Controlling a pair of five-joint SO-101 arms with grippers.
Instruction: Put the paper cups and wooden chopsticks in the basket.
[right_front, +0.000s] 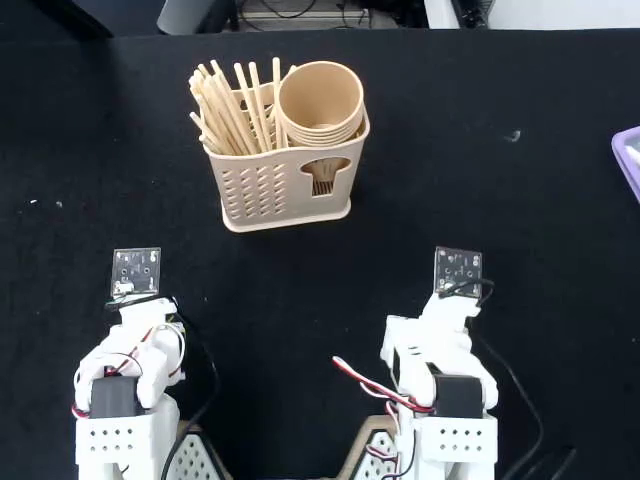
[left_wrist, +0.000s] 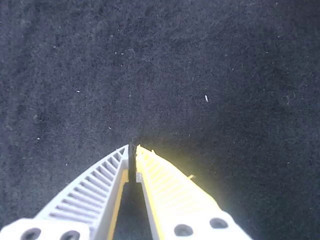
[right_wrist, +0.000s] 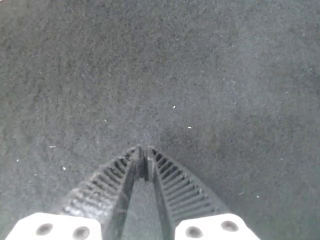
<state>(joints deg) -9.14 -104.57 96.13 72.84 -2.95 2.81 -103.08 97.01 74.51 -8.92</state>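
Left arm (right_front: 130, 345): parked at the near edge of the black table (right_front: 100, 150), folded back. Left gripper (left_wrist: 132, 148): jaws pressed together, nothing held, dark cloth beneath.

Wooden chopsticks (right_front: 235, 110): a bundle is seen standing on end, fanned and leaning, in the left compartment of the basket (right_front: 275, 190) as the high view has it.

Paper cups (right_front: 320, 100): nested in one stack, upright, mouth up, in the right compartment, touching the divider beside the chopsticks.

Basket: upright at the middle of the table toward the far side, well apart from both arms.

Right arm (right_front: 440, 350): parked likewise. Right gripper (right_wrist: 144, 151): jaws clenched on nothing, over cloth.

A purple object (right_front: 628, 158) is noted at the right edge; what it is cannot be told.

Progress: every cup and chopstick seen is in the basket. The task is judged done, with no step left.
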